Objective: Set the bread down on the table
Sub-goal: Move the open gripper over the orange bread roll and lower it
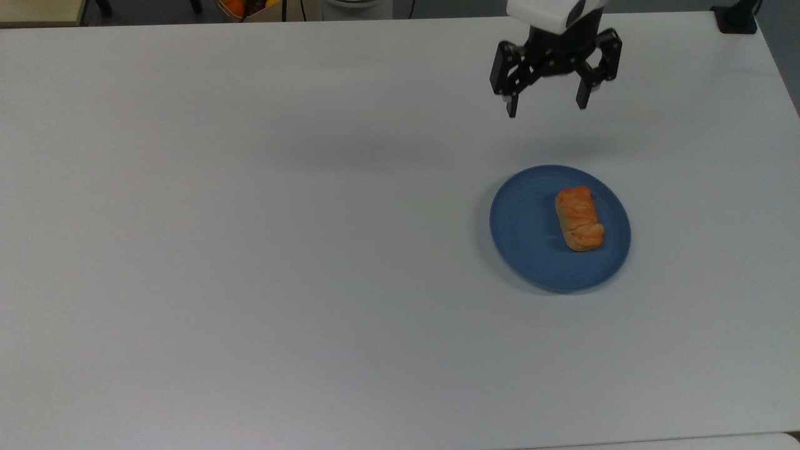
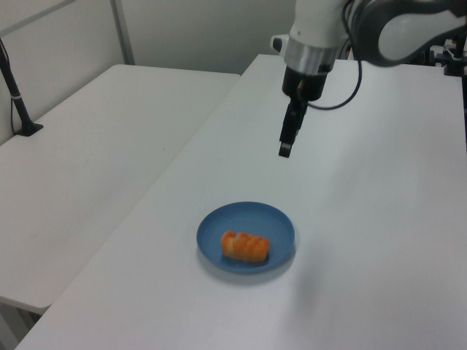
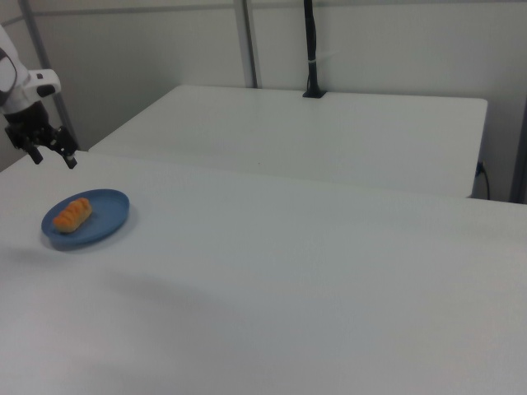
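My black two-finger gripper (image 1: 547,111) hangs above the large plain white tabletop (image 1: 250,250) with its fingers spread wide, holding nothing. In the top view it sits above the round blue plate (image 1: 525,237), apart from it. The small oblong golden-orange bread roll (image 1: 579,218) lies flat on that plate, toward the top view's right side. In the left view my gripper (image 2: 285,149) points down, well above the plate's far rim.

arm (image 3: 20,78) | cut off, right view's left | orange item (image 1: 234,6) | perhaps fruit, cropped
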